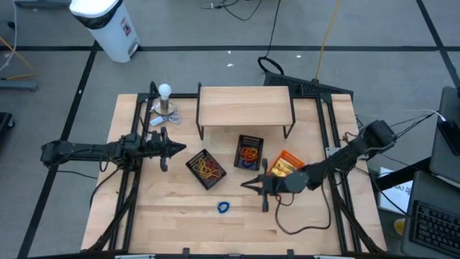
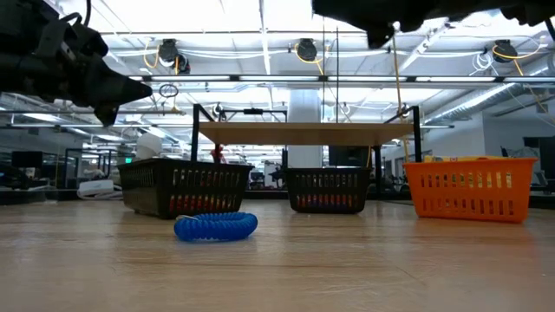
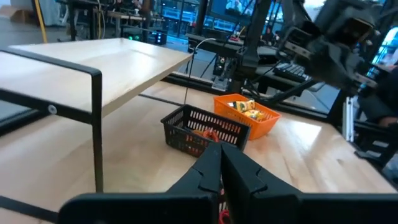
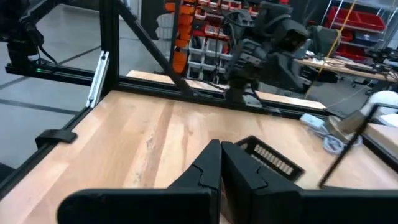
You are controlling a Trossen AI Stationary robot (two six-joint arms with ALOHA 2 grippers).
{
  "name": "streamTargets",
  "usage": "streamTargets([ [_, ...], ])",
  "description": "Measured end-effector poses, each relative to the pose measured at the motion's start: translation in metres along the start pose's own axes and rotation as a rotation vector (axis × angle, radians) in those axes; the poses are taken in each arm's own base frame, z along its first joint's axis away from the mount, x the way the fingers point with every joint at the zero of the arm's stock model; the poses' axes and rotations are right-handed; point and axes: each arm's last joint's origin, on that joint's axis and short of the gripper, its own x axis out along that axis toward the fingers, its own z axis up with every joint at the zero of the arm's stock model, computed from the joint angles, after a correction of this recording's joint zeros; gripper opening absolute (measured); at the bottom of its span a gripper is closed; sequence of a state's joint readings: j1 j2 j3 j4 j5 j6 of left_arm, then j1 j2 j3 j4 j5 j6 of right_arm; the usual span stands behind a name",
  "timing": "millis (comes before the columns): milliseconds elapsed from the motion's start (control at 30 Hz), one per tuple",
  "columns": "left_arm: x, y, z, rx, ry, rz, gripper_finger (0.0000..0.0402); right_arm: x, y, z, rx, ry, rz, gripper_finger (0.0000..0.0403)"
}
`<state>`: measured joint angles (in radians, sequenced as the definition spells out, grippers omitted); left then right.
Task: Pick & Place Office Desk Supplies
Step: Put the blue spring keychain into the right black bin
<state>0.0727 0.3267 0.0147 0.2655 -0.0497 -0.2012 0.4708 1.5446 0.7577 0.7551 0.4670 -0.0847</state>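
A blue coiled band [image 1: 223, 207] lies alone on the bare wood near the table's front, and shows in the low view as the blue coil [image 2: 215, 226]. More bands lie in two black mesh trays [image 1: 206, 169] [image 1: 249, 152]. Yellow packets lie in the orange tray [image 1: 285, 165]. My left gripper [image 1: 180, 150] hovers shut, to the left of the nearer black tray. My right gripper [image 1: 248, 183] hovers shut, between the orange tray and the blue band, above the table. Both wrist views show the fingertips closed together [image 3: 221, 163] [image 4: 221, 157] with nothing between them.
A wooden shelf on black legs [image 1: 244, 106] stands at the table's far side, behind the trays. A white ball on a small stand [image 1: 165, 92] sits at the far left corner. Bare wood lies along the near edge around the blue band. Cables trail beside my right arm [image 1: 302, 223].
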Motion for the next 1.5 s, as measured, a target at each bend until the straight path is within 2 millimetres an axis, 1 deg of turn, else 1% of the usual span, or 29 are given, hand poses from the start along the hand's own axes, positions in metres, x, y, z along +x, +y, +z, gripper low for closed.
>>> streamTargets([
  [100, 0.0, 0.0, 0.0, -0.011, 0.002, -0.006, 0.0021, 0.015, 0.012, -0.001, -0.008, 0.016, 0.013, 0.0006],
  [167, 0.0, 0.0, 0.0, -0.012, 0.003, -0.006, 0.0024, 0.027, 0.02, -0.003, -0.019, 0.044, 0.017, 0.0024],
  [300, 0.0, 0.0, 0.0, -0.031, 0.002, -0.007, 0.0026, 0.053, 0.034, -0.005, 0.0, 0.104, 0.02, 0.0086],
  [400, 0.0, 0.0, 0.0, -0.035, 0.002, -0.006, 0.0026, 0.071, 0.044, -0.012, -0.056, 0.192, 0.027, 0.014],
  [500, 0.0, 0.0, 0.0, -0.036, -0.001, -0.002, 0.0026, 0.082, 0.052, -0.023, -0.13, 0.31, 0.087, 0.0186],
  [567, 0.0, 0.0, 0.0, -0.035, 0.0, 0.0, 0.0026, 0.084, 0.054, -0.026, -0.112, 0.364, 0.113, 0.0203],
  [667, 0.0, 0.0, 0.0, -0.02, 0.0, 0.0, 0.0026, 0.086, 0.05, -0.027, -0.055, 0.391, 0.202, 0.0207],
  [767, 0.0, 0.0, 0.0, 0.01, -0.002, 0.003, 0.0026, 0.091, 0.043, -0.028, -0.027, 0.399, 0.292, 0.0198],
  [867, 0.0, 0.0, 0.0, 0.024, 0.001, 0.004, 0.0026, 0.095, 0.036, -0.029, -0.016, 0.387, 0.277, 0.0187],
  [933, 0.0, 0.0, 0.0, 0.025, 0.0, 0.004, 0.0026, 0.1, 0.034, -0.039, -0.03, 0.406, 0.295, 0.018],
  [1000, 0.0, 0.0, 0.0, 0.026, -0.001, 0.004, 0.0026, 0.101, 0.033, -0.05, -0.027, 0.458, 0.299, 0.0174],
  [1033, 0.0, 0.0, 0.0, 0.026, -0.002, 0.004, 0.0026, 0.103, 0.032, -0.054, 0.002, 0.473, 0.296, 0.0171],
  [1133, 0.0, 0.0, 0.001, 0.042, -0.004, 0.009, 0.0026, 0.114, 0.028, -0.055, 0.122, 0.475, 0.258, 0.0163],
  [1267, 0.0, 0.0, 0.0, 0.041, -0.002, 0.012, 0.0026, 0.121, 0.03, -0.072, 0.133, 0.532, 0.263, 0.0158],
  [1400, 0.0, 0.0, 0.0, 0.034, -0.002, 0.012, 0.0026, 0.128, 0.034, -0.074, 0.127, 0.513, 0.271, 0.0159],
  [1500, 0.0, 0.0, 0.0, 0.034, -0.002, 0.013, 0.0026, 0.129, 0.034, -0.086, 0.121, 0.555, 0.262, 0.0161],
])
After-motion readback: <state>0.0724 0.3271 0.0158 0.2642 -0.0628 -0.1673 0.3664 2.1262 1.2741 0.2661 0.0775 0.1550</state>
